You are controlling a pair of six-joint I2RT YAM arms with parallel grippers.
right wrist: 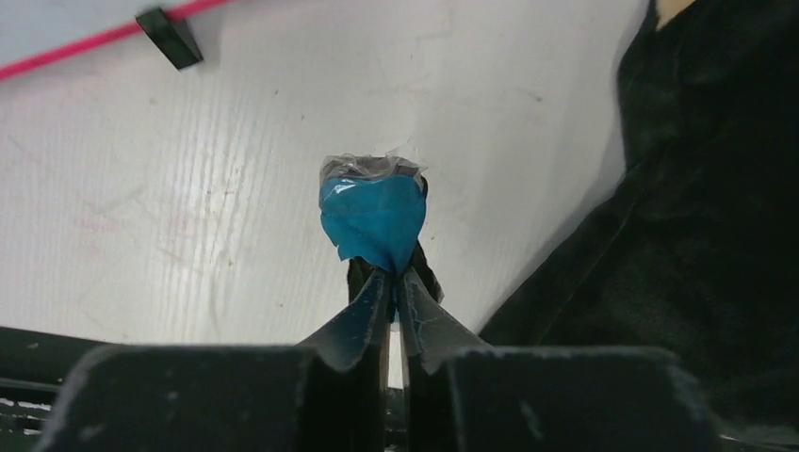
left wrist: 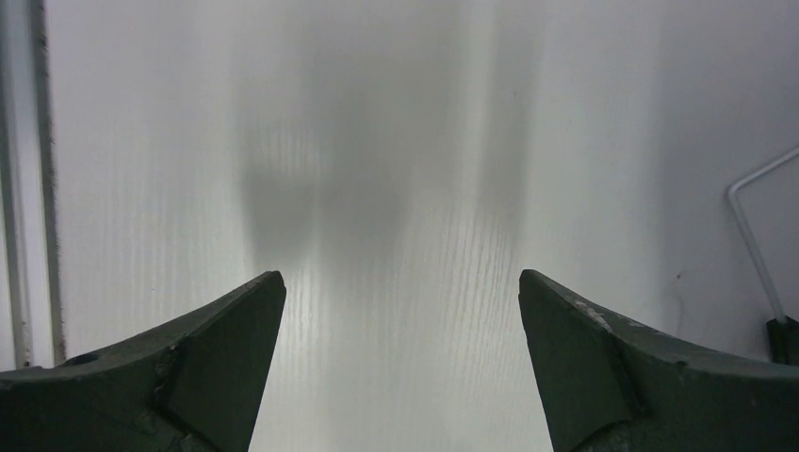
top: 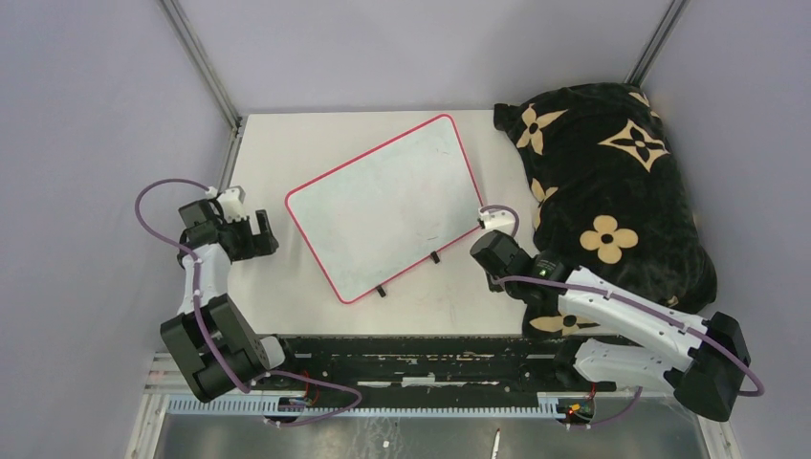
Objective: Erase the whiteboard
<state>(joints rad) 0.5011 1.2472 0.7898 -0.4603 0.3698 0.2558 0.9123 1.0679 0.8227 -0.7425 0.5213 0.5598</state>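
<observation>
Right gripper has its fingers pressed together on a small blue wad, just beside the black flowered blanket. Left gripper hangs wide open, holding nothing, above the white table. Between them lies the whiteboard, askew, with 2 black clips on its near edge.

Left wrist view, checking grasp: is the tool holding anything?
No, the left tool stands open, only plain white tabletop between its tips.
</observation>
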